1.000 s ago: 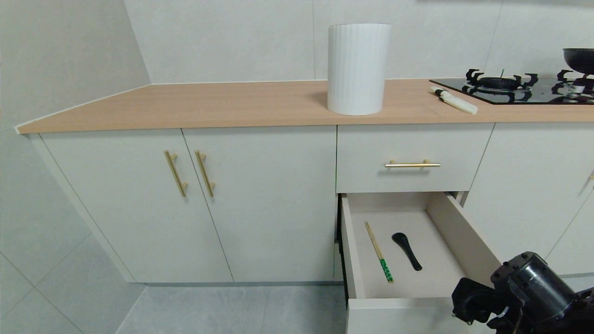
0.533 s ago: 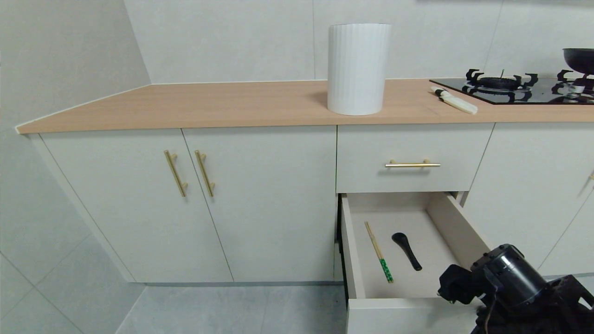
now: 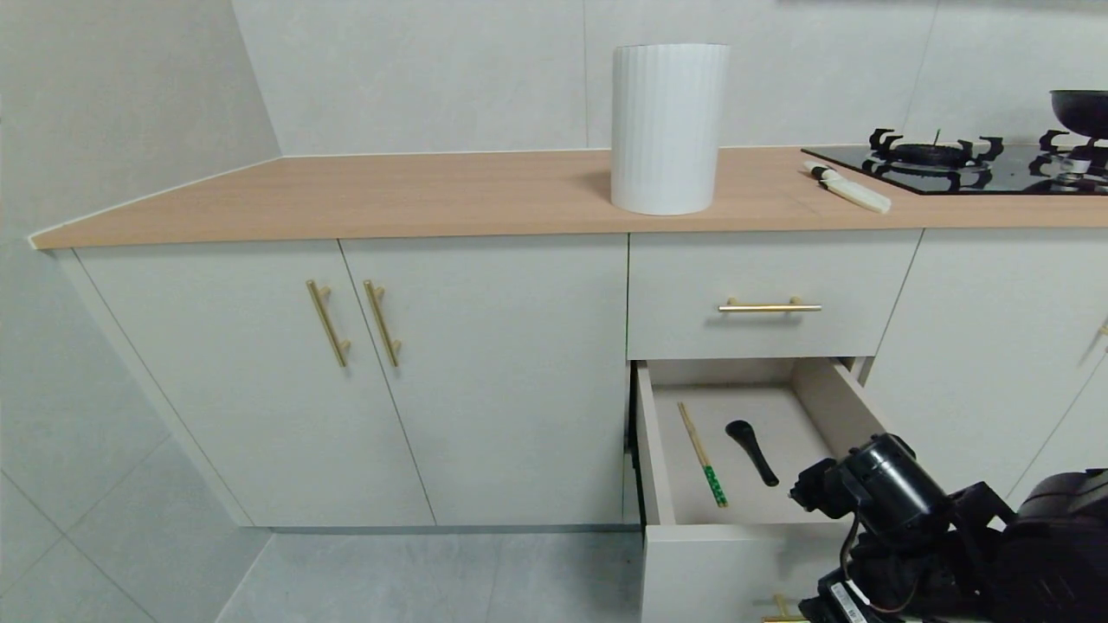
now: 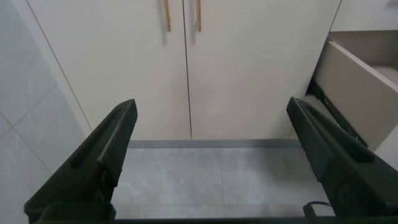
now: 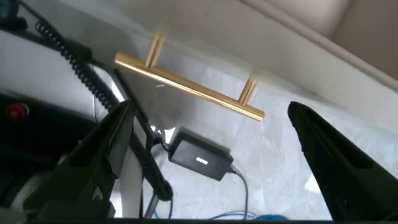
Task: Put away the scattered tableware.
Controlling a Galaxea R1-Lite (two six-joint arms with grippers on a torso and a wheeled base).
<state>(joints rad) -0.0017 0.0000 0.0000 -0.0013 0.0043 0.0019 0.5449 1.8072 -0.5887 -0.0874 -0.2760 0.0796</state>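
Grips nothing in wide left gripper point(image 4: 211, 109) or right gripper point(image 5: 211, 111), with chopsticks point(image 3: 701, 454), spoon point(image 3: 751, 450) in drawer point(image 3: 649, 450), knife point(image 3: 847, 188) still on counter point(image 3: 389, 195).

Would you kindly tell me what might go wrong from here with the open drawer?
1. The chopsticks and black spoon lie loose in the drawer; a hard shove may send them sliding.
2. The right gripper, open, sits close to the drawer's gold handle and could snag on it.
3. A pale utensil lies on the counter; shutting now might leave it out.
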